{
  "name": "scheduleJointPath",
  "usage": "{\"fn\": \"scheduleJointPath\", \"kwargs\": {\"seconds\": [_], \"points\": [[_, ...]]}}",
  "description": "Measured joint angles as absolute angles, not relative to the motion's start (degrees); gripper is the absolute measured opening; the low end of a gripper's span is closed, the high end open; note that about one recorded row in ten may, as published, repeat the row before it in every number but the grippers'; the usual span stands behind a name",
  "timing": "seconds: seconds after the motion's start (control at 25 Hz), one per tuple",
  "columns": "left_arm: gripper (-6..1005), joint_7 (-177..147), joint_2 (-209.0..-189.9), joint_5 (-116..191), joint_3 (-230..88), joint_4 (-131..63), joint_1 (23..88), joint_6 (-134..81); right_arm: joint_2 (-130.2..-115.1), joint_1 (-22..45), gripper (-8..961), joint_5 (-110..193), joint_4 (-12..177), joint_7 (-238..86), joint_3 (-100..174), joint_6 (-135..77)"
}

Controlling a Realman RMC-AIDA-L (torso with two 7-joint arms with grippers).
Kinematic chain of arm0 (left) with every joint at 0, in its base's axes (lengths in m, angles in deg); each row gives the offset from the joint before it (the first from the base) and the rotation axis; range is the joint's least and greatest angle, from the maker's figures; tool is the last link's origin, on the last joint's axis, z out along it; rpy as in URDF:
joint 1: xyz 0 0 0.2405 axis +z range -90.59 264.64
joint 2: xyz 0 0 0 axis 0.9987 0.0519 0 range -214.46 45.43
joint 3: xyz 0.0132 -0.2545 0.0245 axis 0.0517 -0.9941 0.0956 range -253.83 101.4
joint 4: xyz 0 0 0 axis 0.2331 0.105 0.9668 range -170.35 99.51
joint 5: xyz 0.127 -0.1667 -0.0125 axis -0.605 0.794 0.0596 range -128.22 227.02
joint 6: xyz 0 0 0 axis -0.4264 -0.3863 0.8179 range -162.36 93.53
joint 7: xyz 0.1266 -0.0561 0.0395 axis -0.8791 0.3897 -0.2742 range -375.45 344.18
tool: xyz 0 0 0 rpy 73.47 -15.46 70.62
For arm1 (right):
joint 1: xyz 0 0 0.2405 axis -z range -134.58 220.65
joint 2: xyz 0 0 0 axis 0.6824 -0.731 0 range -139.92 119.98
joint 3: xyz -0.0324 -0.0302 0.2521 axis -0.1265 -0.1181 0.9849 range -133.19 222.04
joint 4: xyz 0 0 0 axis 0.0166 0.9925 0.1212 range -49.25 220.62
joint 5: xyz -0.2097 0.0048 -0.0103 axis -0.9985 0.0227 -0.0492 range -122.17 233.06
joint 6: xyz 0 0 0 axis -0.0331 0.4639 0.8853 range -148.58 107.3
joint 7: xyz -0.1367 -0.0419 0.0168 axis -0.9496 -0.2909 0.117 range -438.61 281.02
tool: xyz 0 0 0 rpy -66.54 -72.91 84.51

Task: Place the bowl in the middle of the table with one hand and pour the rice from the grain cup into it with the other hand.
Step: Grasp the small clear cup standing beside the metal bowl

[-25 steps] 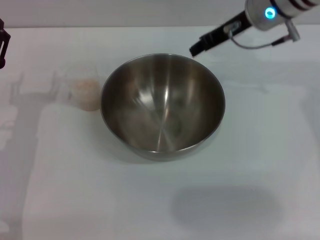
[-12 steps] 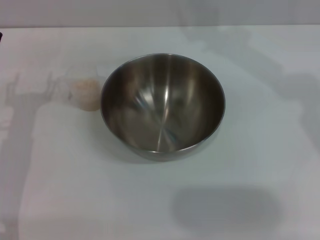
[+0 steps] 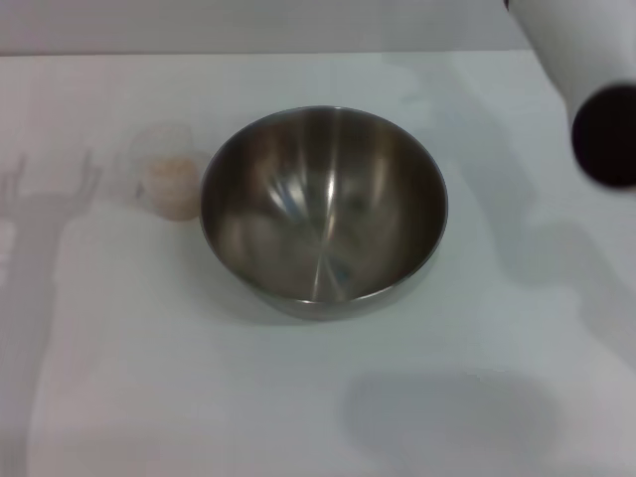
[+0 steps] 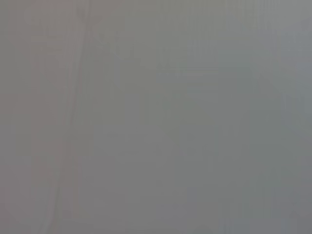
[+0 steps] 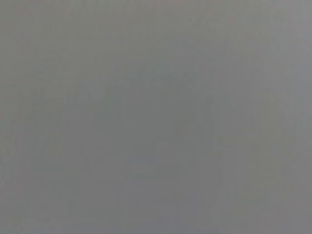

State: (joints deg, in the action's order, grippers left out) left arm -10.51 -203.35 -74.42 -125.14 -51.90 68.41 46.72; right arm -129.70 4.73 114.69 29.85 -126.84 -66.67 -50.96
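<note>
From my station this reads as a bare test bench in a lab, not a home kitchen. A plain white table [image 3: 298, 397] fills nearly the whole head view, with a blank pale wall [image 3: 248, 25] along the top edge. A white robot arm [image 3: 586, 70] crosses the upper right corner. Both wrist views show only flat grey.
</note>
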Motion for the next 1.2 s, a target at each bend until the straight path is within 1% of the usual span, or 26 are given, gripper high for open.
{"fn": "scheduleJointPath", "kwargs": {"seconds": [0.08,0.12,0.16,0.2,0.4,0.48,0.64,0.96,1.2], "points": [[838,-10.4,-203.40,-74.5,-124.9,-51.8,69.0,46.7,-129.66,6.9,366,113.3,32.6,-121.3,-71.9,-65.0],[838,-10.4,-203.41,-74.6,-124.7,-51.8,69.2,46.7,-129.66,6.9,367,113.3,32.6,-121.3,-71.9,-65.0],[838,-10.4,-203.41,-74.6,-124.6,-51.8,69.4,46.7,-129.57,8.7,367,109.8,35.2,-115.8,-73.9,-72.2],[838,-10.4,-203.43,-74.8,-124.4,-51.8,69.6,46.7,-129.57,8.7,367,109.8,35.2,-115.8,-73.9,-72.2],[837,-10.9,-203.59,-74.8,-122.9,-51.9,71.0,46.0,-129.34,15.1,369,97.0,41.5,-98.6,-73.8,-82.2],[837,-10.9,-203.59,-74.8,-122.9,-51.9,71.0,46.0,-129.32,16.2,444,95.0,45.8,-92.7,-73.5,-86.9],[837,-11.1,-203.61,-74.8,-118.2,-52.0,71.9,44.2,-129.32,15.9,593,93.0,57.8,-81.9,-74.2,-95.7],[838,-15.0,-203.61,-74.9,-109.8,-52.6,73.2,41.6,-129.31,15.7,672,92.2,65.2,-78.4,-73.8,-99.9],[837,-17.9,-203.61,-74.7,-108.2,-53.9,72.4,35.6,-129.27,15.7,671,92.2,65.7,-78.4,-73.8,-100.0]]}}
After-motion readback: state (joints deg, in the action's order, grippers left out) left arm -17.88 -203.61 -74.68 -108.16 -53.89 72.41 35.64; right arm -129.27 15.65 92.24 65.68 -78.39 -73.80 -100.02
